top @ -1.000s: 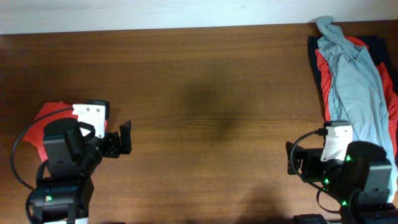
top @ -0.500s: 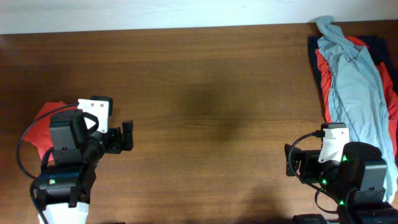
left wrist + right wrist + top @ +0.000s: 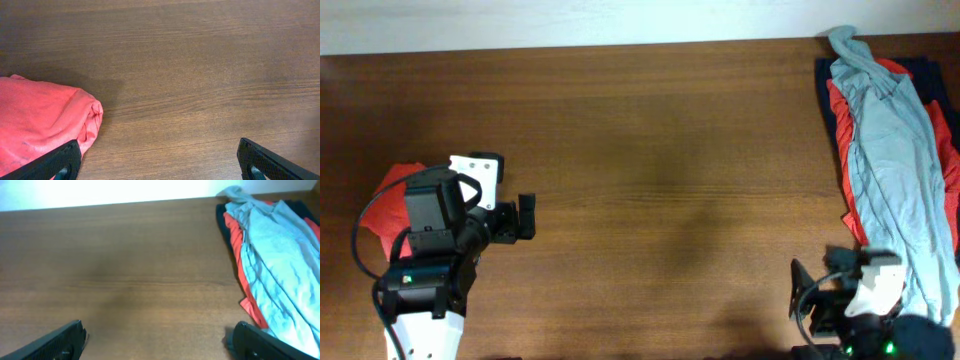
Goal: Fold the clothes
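Observation:
An orange-red garment [image 3: 392,198] lies folded at the table's left, mostly under my left arm; it also shows in the left wrist view [image 3: 40,120]. My left gripper [image 3: 525,217] is open and empty over bare wood just right of it [image 3: 159,167]. A pile of clothes sits at the right edge: a light grey-blue piece [image 3: 895,150] on top of a red piece [image 3: 842,110] and a navy piece [image 3: 928,70]. It shows in the right wrist view too [image 3: 272,250]. My right gripper [image 3: 802,293] is open and empty near the front edge [image 3: 157,342].
The brown wooden table [image 3: 660,170] runs to a pale wall at the back. The pile reaches the table's right edge.
My right arm has drawn back toward the front edge. My left arm has lowered slightly. The clothes have not moved.

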